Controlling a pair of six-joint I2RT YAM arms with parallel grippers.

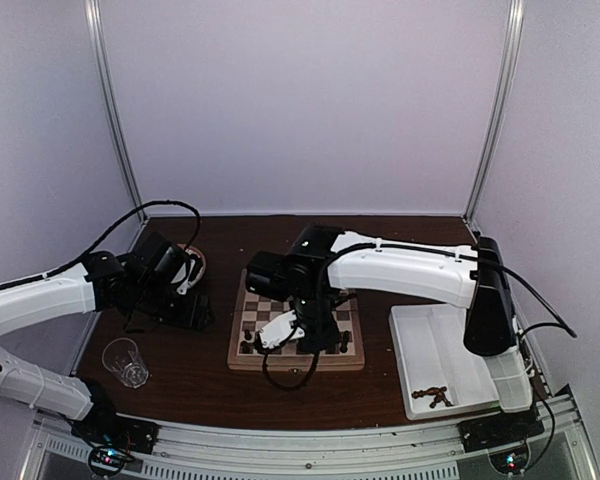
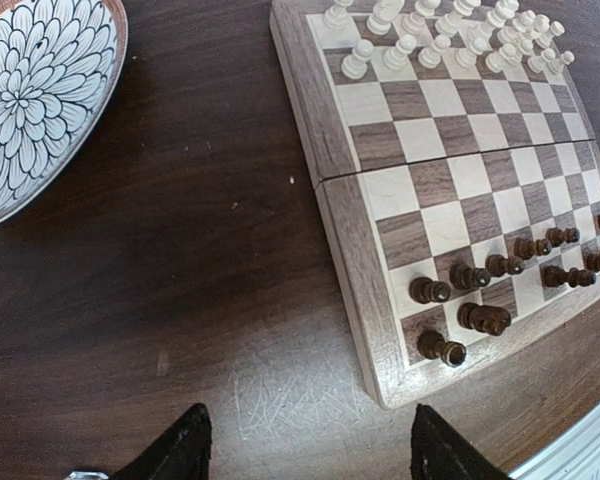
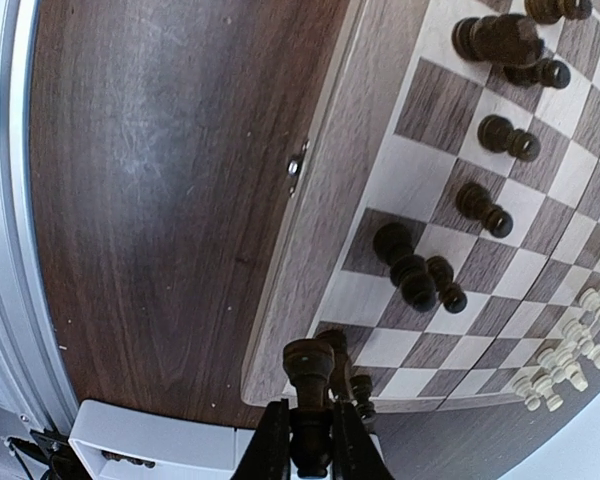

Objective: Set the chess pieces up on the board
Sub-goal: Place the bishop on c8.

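Note:
The board (image 1: pixel 238 345) lies mid-table. In the left wrist view cream-white chess pieces (image 2: pixel 420 40) fill the far rows of the board (image 2: pixel 350 250), and dark brown ones (image 2: pixel 480 275) stand along the near rows. My right gripper (image 3: pixel 310 428) is shut on a dark brown piece (image 3: pixel 308 372), upright well above the near side of the board (image 3: pixel 310 240), beside two dark pieces (image 3: pixel 355 385) standing there. From above, the right gripper (image 1: pixel 315 335) hangs over the board's near side. My left gripper (image 2: pixel 310 450) stands open over bare table, left of the board's near corner, holding nothing.
A flower-patterned plate (image 2: pixel 30 90) sits at the back left. A clear glass (image 1: pixel 126 362) stands near the front left. A white divided tray (image 1: pixel 442 340) right of the board holds a few dark pieces (image 1: pixel 432 396).

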